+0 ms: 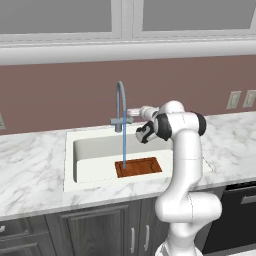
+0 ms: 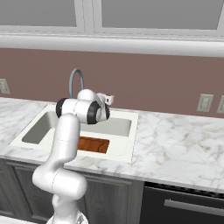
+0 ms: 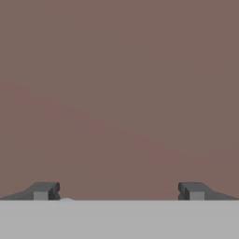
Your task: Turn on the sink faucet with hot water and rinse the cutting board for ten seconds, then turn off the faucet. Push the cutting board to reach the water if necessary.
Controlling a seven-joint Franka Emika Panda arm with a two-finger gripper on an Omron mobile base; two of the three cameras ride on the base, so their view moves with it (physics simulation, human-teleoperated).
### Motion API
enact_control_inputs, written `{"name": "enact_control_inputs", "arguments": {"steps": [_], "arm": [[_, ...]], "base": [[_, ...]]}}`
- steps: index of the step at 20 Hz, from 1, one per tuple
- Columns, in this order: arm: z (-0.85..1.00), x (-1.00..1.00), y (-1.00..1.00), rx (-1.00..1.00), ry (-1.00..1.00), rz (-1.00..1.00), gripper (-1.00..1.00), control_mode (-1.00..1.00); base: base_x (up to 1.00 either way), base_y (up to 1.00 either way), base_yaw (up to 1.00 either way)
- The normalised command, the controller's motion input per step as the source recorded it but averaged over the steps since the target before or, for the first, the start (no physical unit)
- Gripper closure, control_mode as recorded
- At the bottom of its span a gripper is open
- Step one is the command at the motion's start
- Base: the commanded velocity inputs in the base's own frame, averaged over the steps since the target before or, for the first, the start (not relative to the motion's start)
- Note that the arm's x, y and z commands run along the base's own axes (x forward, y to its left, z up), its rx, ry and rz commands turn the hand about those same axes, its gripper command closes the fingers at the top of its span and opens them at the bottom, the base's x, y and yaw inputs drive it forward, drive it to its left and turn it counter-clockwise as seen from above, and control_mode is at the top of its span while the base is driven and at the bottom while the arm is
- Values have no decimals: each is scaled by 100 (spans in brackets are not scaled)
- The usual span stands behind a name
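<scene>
Claw [image 3: 119, 191] wide open, empty.

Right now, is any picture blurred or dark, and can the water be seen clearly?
Left base view: even light, soft focus; the water is a clear pale-blue line from the sink faucet onto the cutting board. Right base view: the arm covers the stream. Hand view: flat brownish wall, no glare, open gripper.

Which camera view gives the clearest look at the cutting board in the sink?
The left base view: the cutting board lies fully visible on the sink floor, with the water landing on its left end. In the right base view the arm hides its left part. The hand view faces the reddish-brown wall.
</scene>
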Motion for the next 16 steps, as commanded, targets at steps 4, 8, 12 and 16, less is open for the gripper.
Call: {"name": "enact_control_inputs", "arguments": {"steps": [4, 8, 12, 16], "arm": [[-1, -27, -46, 0, 3, 0, -100, -100], [-3, -37, -49, 0, 6, 0, -100, -100], [-9, -45, -57, 0, 7, 1, -100, -100], [-12, -49, -59, 0, 7, 1, -100, -100]], "base": [[0, 0, 0], [0, 0, 0], [0, 0, 0], [0, 0, 0]]}}
